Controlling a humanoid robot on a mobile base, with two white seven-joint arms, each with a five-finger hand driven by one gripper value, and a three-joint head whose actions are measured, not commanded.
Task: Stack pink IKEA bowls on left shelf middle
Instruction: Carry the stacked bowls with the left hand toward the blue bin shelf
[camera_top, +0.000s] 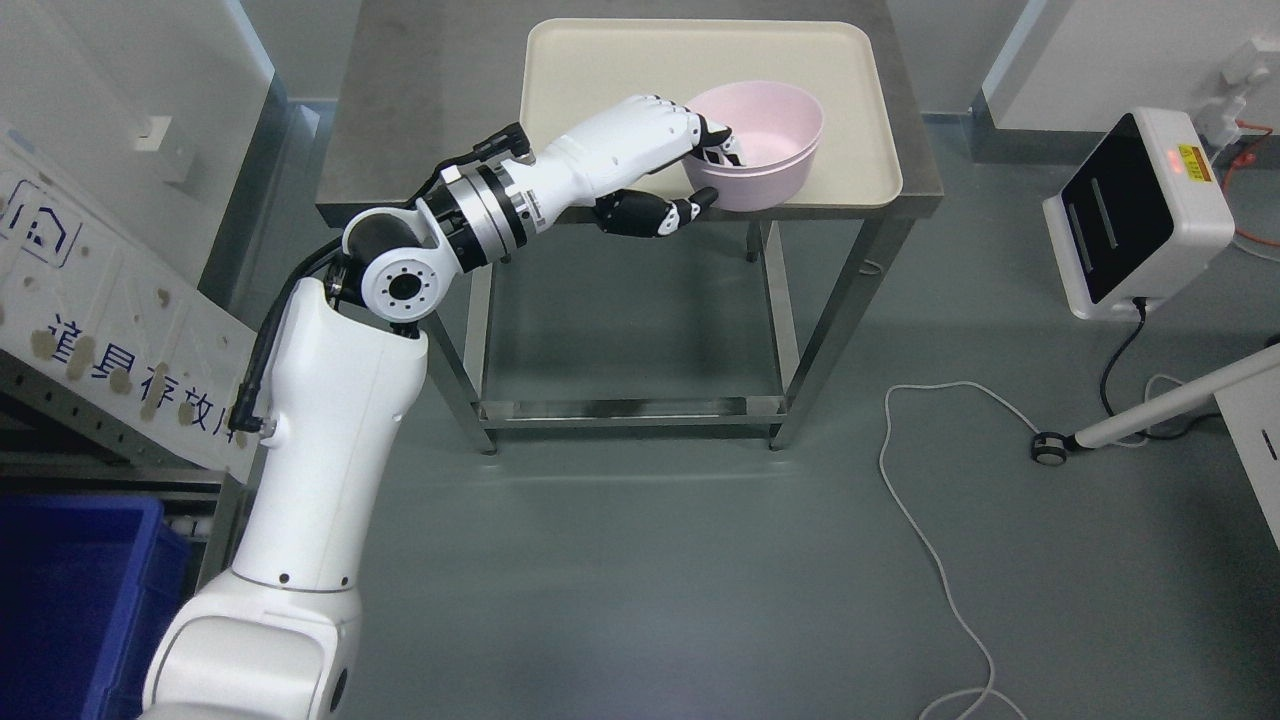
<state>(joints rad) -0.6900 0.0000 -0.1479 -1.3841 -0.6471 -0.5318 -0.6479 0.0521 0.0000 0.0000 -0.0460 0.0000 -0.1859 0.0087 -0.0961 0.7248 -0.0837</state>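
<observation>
Left hand: fingers hooked over the near rim, thumb under the outer wall, pinching it. Pink bowl: held above cream tray atop steel tabletop. Likely light, rigid, smooth plastic, slippery; rim pinch suits.

1. Steel table, grey top, with a lower frame of rails.
2. Cream tray lying on the table top.
3. White device with a black face, on the floor at right.
4. White cable trailing across the grey floor.
5. Blue bin, lower left corner.
6. White panel with blue printed characters, at left.
</observation>
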